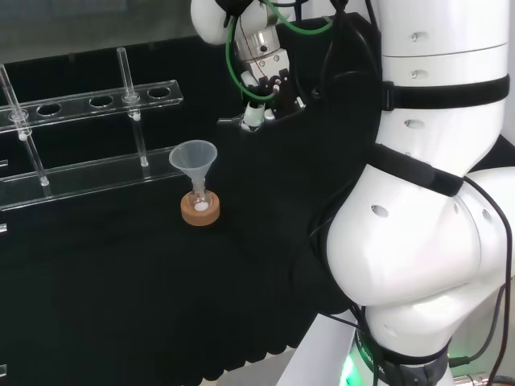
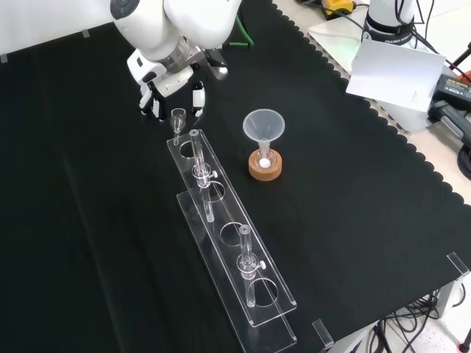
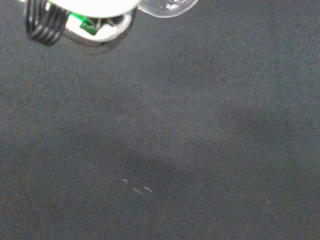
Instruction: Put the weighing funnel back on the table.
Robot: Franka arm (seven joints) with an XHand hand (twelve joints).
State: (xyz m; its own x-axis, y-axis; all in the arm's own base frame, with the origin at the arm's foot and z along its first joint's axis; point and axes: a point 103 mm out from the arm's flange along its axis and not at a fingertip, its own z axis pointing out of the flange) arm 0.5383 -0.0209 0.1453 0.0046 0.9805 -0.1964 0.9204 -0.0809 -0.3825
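Note:
My black and white hand (image 1: 262, 76) hangs over the cloth to the right of the rack's end in the head view. Its fingers (image 2: 197, 99) point down and curl on the weighing funnel (image 2: 178, 118), a small clear scoop-like piece. In the head view the weighing funnel (image 1: 235, 121) sticks out to the left from the fingertips, above the cloth. Close to a blurred part of the hand (image 3: 95, 5) in the wrist view, a clear rounded edge of the weighing funnel (image 3: 167, 6) shows, with bare black cloth beneath it.
The big funnel (image 1: 194, 157) stands mouth up in a small flask on a cork ring (image 2: 265, 171); something white lies in the flask. A long clear rack (image 2: 228, 243) with upright tubes starts just below the hand in the front view. The arm's white links (image 1: 434, 201) stand at the head view's right.

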